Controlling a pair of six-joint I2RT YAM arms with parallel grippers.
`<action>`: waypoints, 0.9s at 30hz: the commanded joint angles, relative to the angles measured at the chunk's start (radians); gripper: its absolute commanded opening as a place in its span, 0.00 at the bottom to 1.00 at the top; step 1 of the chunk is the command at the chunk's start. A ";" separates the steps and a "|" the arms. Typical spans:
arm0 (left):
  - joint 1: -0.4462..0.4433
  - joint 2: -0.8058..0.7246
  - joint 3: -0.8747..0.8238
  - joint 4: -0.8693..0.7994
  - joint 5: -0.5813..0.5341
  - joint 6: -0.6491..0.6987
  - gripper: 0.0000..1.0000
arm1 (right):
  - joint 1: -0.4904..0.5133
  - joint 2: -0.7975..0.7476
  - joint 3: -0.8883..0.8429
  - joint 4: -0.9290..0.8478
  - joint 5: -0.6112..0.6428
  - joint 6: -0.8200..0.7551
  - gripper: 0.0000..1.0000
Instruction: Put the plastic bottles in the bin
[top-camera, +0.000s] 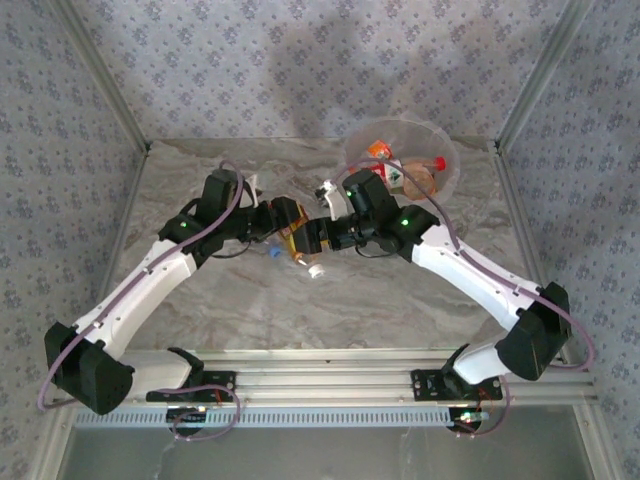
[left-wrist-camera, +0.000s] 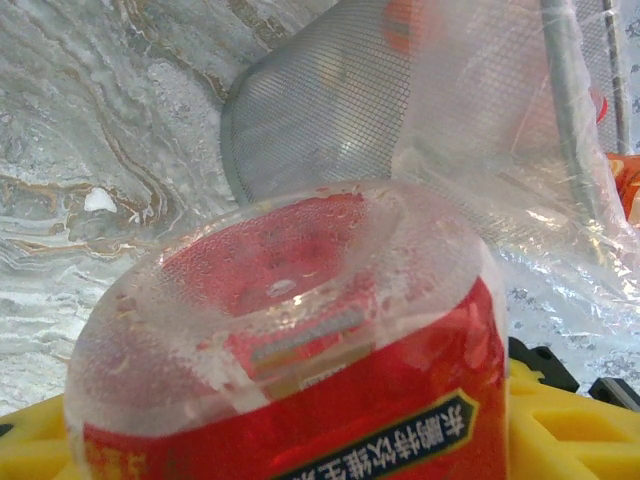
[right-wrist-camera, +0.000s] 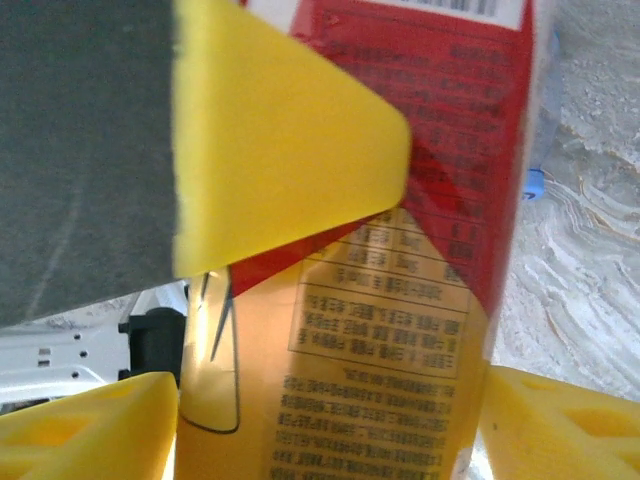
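Centrally, red-label bottle (left-wrist-camera: 300, 300) in L pincer (left-wrist-camera: 300, 450) clamp; R pincer (right-wrist-camera: 330, 430) astride it, grip unclear; bin (top-camera: 420, 135) just beyond

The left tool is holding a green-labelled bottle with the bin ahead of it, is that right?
Not quite. The bottle held in the left tool has a red label, not a green one, as the left wrist view shows. The rest stands: the bin is ahead of it.
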 joint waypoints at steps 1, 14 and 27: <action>-0.008 -0.020 0.045 0.021 0.010 -0.022 0.65 | 0.009 0.008 0.029 0.032 -0.015 0.009 0.71; -0.003 -0.066 0.047 0.145 0.037 -0.053 1.00 | -0.023 -0.071 0.014 0.018 -0.017 0.018 0.57; 0.019 -0.187 0.118 0.181 0.154 0.291 1.00 | -0.185 -0.254 0.043 -0.074 0.010 0.029 0.56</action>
